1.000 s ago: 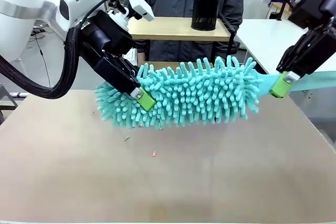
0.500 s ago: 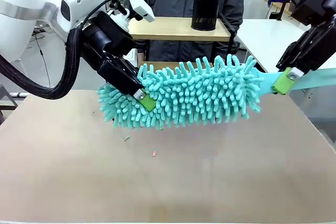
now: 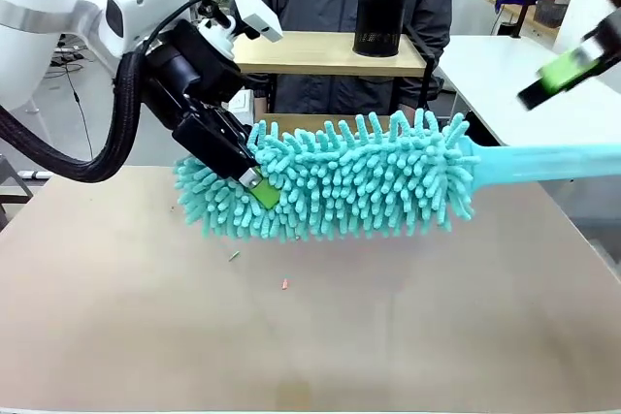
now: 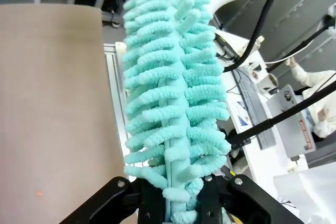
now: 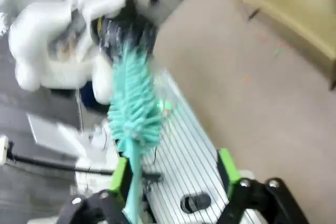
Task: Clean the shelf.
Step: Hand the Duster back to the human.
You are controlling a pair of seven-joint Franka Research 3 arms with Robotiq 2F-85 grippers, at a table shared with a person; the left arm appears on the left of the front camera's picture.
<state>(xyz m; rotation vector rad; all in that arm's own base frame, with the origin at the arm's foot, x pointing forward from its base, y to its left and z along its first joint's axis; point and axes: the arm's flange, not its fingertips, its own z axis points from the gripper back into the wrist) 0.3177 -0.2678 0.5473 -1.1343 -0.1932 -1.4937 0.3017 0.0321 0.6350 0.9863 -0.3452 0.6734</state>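
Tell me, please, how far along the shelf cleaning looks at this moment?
Done: the left gripper is shut on the duster at its fluffy head. In hand: the right gripper is open, above the handle. Left: the shelf behind is unswept, a black cup on top; crumbs lie on the table.

No words, numbers or brand marks can be read in any of the views. In the left wrist view a grey box (image 4: pixel 295 124) beyond the table edge carries a red label with pale lettering, but the print is too small and slanted to make out. Sheets of paper (image 4: pixel 243 116) beside it show coloured patches and lines of print that stay illegible as well. The right wrist view is too blurred for any marking to be read.
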